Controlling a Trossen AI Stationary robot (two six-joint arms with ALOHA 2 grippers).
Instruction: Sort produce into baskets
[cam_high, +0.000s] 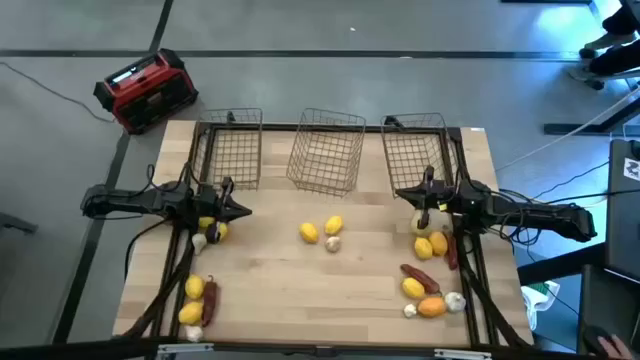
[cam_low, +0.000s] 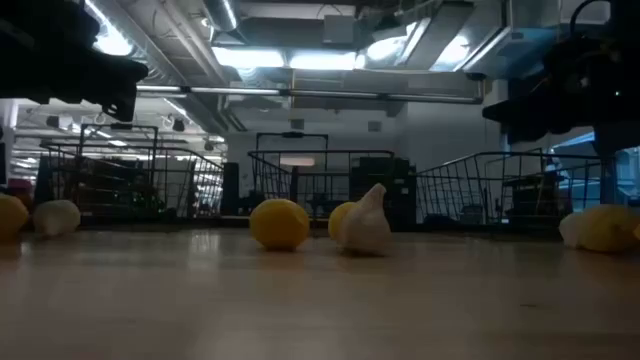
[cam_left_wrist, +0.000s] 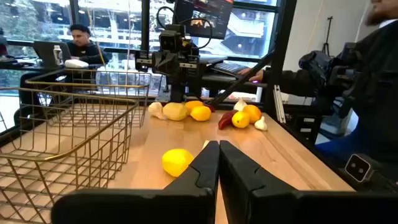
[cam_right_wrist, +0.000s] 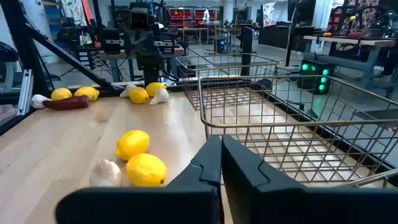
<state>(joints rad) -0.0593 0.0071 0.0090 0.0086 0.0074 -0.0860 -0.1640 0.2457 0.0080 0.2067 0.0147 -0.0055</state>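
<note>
Three wire baskets stand in a row along the table's far edge: left (cam_high: 228, 150), middle (cam_high: 327, 152), right (cam_high: 415, 152). Produce lies in loose groups. Two lemons (cam_high: 309, 232) and a white bulb (cam_high: 332, 243) lie mid-table. Lemons and a bulb (cam_high: 199, 241) lie below my left arm. Lemons and a dark red piece (cam_high: 210, 298) lie near left. Lemons, red pieces (cam_high: 420, 275), an orange one (cam_high: 432, 306) and bulbs lie at the right. My left gripper (cam_high: 243, 210) (cam_left_wrist: 219, 155) and right gripper (cam_high: 403, 193) (cam_right_wrist: 221, 152) hover shut and hold nothing, each pointing toward the table's middle.
A red-and-black box (cam_high: 145, 90) sits on the floor beyond the table's far left corner. Bare wood (cam_high: 300, 290) lies between the produce groups toward the near edge. People (cam_left_wrist: 367, 74) sit and stand in the room beyond the table.
</note>
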